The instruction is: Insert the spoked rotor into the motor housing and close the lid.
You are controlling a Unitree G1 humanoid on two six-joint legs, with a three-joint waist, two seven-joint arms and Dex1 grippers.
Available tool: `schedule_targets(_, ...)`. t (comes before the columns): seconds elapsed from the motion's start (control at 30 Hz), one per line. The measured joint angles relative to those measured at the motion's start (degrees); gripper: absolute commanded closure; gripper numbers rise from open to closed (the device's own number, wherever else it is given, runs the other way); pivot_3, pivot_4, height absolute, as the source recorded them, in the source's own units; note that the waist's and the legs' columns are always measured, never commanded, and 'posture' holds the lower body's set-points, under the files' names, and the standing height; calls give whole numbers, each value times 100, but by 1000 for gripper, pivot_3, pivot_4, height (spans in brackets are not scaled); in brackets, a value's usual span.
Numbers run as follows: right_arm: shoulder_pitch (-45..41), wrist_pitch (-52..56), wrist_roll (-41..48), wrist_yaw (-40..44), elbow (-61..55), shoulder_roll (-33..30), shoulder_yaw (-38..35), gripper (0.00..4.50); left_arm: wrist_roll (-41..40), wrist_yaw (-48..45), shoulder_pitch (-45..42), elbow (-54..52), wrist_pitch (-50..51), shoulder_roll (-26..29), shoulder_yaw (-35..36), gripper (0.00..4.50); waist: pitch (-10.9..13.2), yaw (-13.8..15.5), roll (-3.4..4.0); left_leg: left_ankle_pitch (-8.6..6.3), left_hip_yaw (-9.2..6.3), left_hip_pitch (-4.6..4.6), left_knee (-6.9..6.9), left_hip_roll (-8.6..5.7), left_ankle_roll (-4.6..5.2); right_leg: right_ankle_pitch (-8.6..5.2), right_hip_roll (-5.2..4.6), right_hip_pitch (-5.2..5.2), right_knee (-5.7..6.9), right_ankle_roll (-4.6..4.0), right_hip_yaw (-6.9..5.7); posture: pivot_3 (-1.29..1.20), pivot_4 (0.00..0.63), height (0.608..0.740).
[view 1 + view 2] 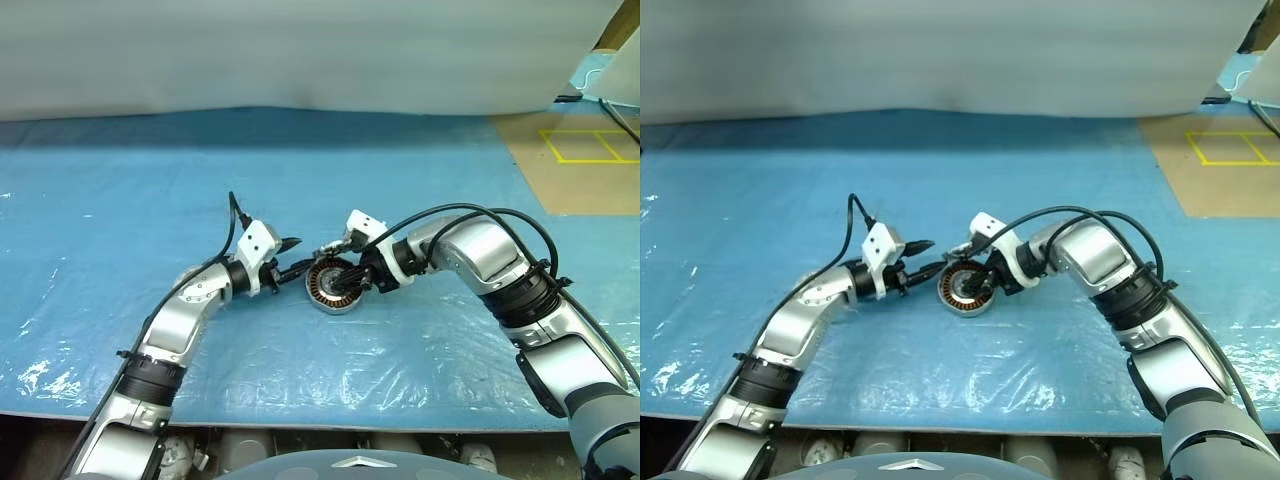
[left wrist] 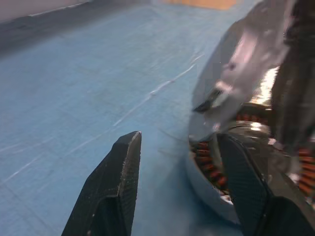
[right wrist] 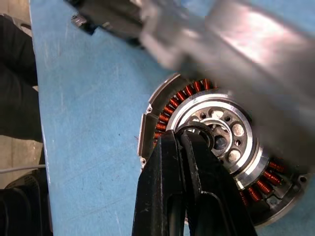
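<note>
The motor housing (image 1: pixel 335 288), a round silver can ringed with copper windings (image 3: pixel 172 105), lies tilted on the blue sheet between my two grippers. Inside the windings sits a grey wheel with round holes (image 3: pixel 238 130); I cannot tell whether it is the spoked rotor. My right gripper (image 3: pixel 189 135) is shut, its tips at that wheel's hub beside a small black ring (image 3: pixel 203 129). My left gripper (image 2: pixel 179 138) stands open just left of the housing, with one finger (image 2: pixel 241 182) in front of its rim. A blurred shiny silver surface (image 2: pixel 236 69) rises over the housing, possibly the lid.
A crinkled blue plastic sheet (image 1: pixel 150 200) covers the table, whose front edge (image 1: pixel 300 420) is close to me. A white curtain (image 1: pixel 300 50) hangs along the back. At the back right is brown floor with yellow tape squares (image 1: pixel 590 145).
</note>
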Motion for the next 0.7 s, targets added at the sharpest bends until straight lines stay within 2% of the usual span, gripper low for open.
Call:
schedule_targets(0.3,-45,28,95,7,-143,25,-53,4424,-342,-750,209,-307,202,627,38,1946,1,-2,2,0,1,3,1,0,0,0,-1,2,-1,-1,1,0,150,740)
schedule_targets(0.5,-210,-89,-132,-12,-103,-64,277,4424,-19,-939,199,-45,-85,1085,21,1946,1,-5,2,0,1,5,-2,0,0,0,1,2,-1,0,1,0,150,740)
schedule_targets(0.7,-210,-291,-373,-28,-78,-135,508,4424,-224,-1111,253,3,-162,1103,154,1946,1,2,2,0,1,2,0,0,-1,1,1,2,1,1,-1,0,150,740)
